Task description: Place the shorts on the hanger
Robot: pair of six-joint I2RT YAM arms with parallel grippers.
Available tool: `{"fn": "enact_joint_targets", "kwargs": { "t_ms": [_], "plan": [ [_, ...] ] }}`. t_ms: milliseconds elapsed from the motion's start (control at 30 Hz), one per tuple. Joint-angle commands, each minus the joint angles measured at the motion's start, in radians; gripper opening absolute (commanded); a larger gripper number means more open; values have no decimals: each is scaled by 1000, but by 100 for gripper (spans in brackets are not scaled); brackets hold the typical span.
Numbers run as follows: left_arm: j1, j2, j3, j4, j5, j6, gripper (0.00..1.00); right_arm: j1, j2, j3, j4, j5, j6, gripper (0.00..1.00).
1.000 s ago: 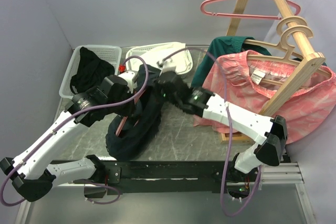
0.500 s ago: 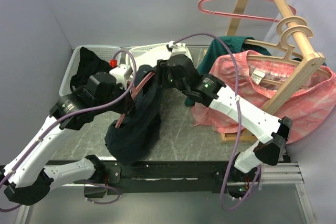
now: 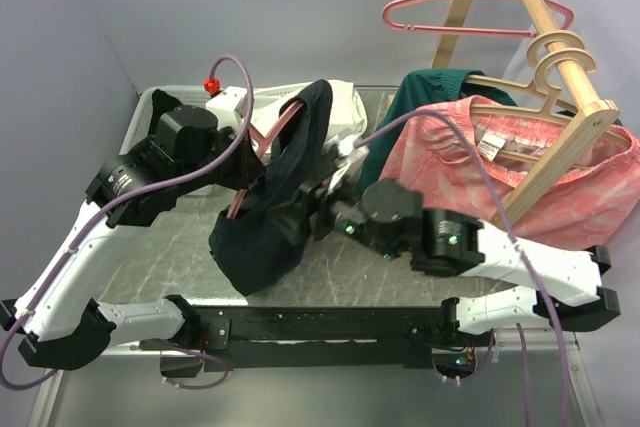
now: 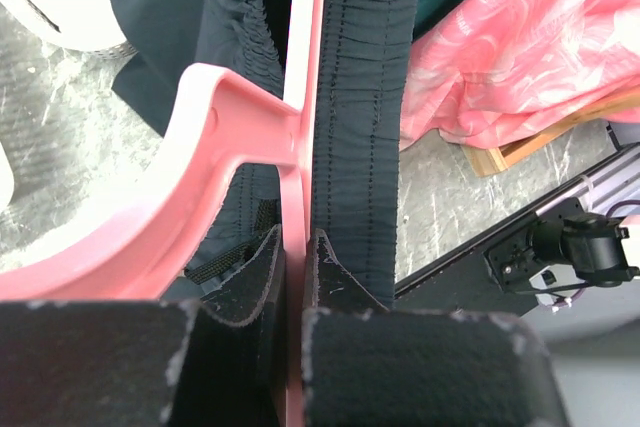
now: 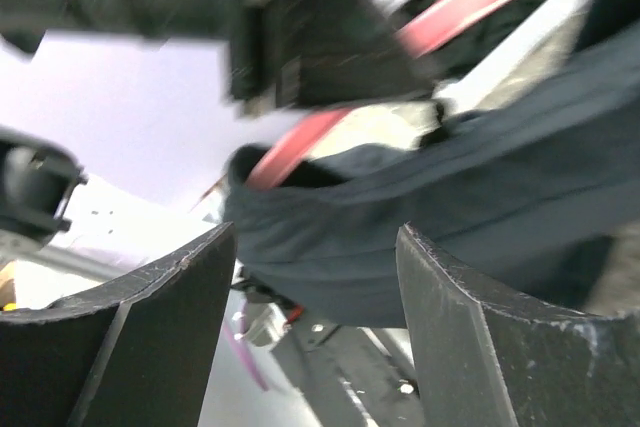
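The left claw [image 4: 295, 247] is pinched tight on the pink hanger [image 4: 230, 137], whose bar runs straight ahead of it, the waistband of the black shorts [image 4: 360, 97] lying against its right side. The right claw [image 5: 315, 277] gapes wide, gripping nothing, the shorts hanging just ahead of it over the desk [image 3: 180, 247].

Soft even light; shorts [image 5: 400, 212] blurred in right wrist view (motion smear).

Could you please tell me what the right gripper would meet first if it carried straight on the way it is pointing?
The right gripper, jaws open, would most likely meet the dark shorts hanging across its path; the blurred view leaves depth unsure.
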Motion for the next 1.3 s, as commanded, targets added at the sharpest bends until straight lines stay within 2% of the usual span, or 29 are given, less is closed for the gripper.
{"fn": "enact_joint_targets", "kwargs": {
  "t_ms": [0,267,433,600,733,900,1000,1033,1100,1167,1267],
  "plan": [
    [2,15,57,64,18,-33,1,65,72,-49,186,63,24,73],
    [2,17,22,116,-9,-125,1,102,196,-2,323,146,-31,75],
    [2,9,5,145,14,-158,1,100,219,-22,395,214,-23,76],
    [2,9,1,169,32,-167,1,91,216,-57,487,202,-10,72],
    [0,8,11,182,27,-164,1,78,227,-60,468,151,45,62],
    [0,-9,-11,225,44,-168,1,58,202,-149,539,85,108,59],
    [0,-16,-27,251,46,-194,1,10,198,-186,582,-7,161,57],
    [0,-19,-33,266,43,-208,1,-13,190,-198,600,-59,185,55],
    [-1,-25,-44,284,52,-213,1,-21,183,-233,649,-70,190,52],
    [0,-23,-48,291,57,-213,1,-21,170,-247,663,-67,185,47],
    [-1,-16,-56,303,61,-204,1,-21,163,-256,672,-93,194,29]
  ]
}}
